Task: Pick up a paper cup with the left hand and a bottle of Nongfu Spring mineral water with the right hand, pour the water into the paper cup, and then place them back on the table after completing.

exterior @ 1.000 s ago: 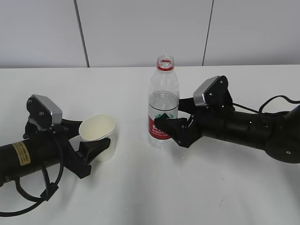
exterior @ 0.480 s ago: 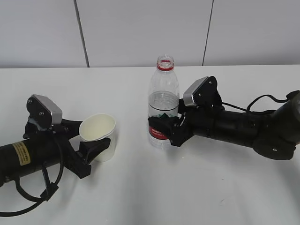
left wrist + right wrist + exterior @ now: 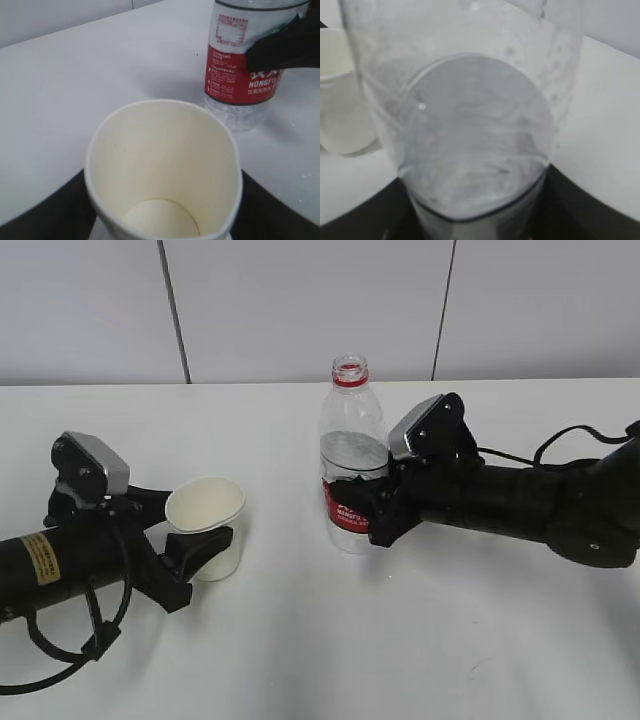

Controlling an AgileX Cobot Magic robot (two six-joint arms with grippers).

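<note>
Both your hands are clamped: left hand [image 3: 190, 552] grips the paper cup [image 3: 206, 526], right hand [image 3: 362, 510] grips the uncapped bottle [image 3: 352, 462] on the table [image 3: 330, 640]

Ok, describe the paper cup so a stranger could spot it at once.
On the white table, look left to the left hand. Between its fingers stands the paper cup: cream, open-topped, empty, unlike the clear red-labelled bottle to its right.

- Paper cup [image 3: 206, 527]: on counter [image 3: 300, 660], left side, between left claw [image 3: 190, 550] fingers.
- Bottle [image 3: 351, 460]: upright, right of cup, in right claw [image 3: 365, 512].
- Water [image 3: 470, 140]: inside bottle.
</note>
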